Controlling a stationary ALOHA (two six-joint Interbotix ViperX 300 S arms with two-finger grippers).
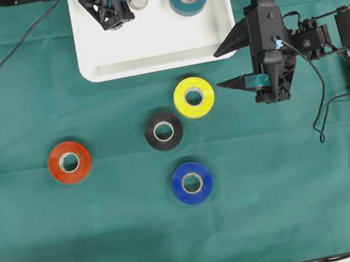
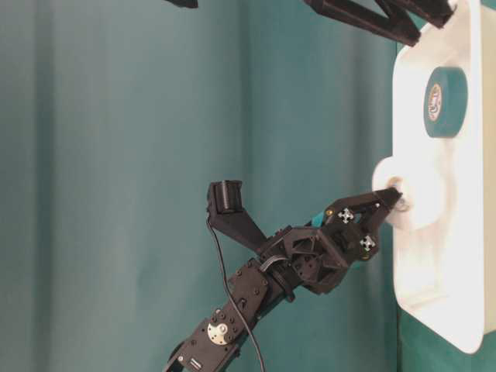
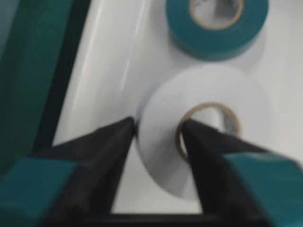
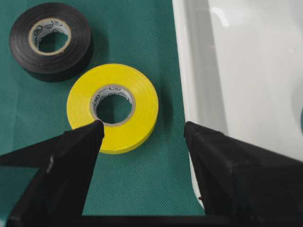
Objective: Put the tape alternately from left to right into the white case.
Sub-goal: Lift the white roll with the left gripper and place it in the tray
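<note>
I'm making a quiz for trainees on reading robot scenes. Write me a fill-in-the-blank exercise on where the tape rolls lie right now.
1. The white case holds ____ rolls of tape.
2. Beside the white roll in the case lies the ____ roll.
3. On the green cloth, the roll nearest the right gripper is ____.
4. One finger of the left gripper reaches into the core of the ____ roll.

Missing words: two; teal; yellow; white

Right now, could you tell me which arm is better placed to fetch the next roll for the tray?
Probably the right. Its open gripper hangs beside the yellow roll, while the left gripper straddles the white roll's wall inside the tray.
</note>
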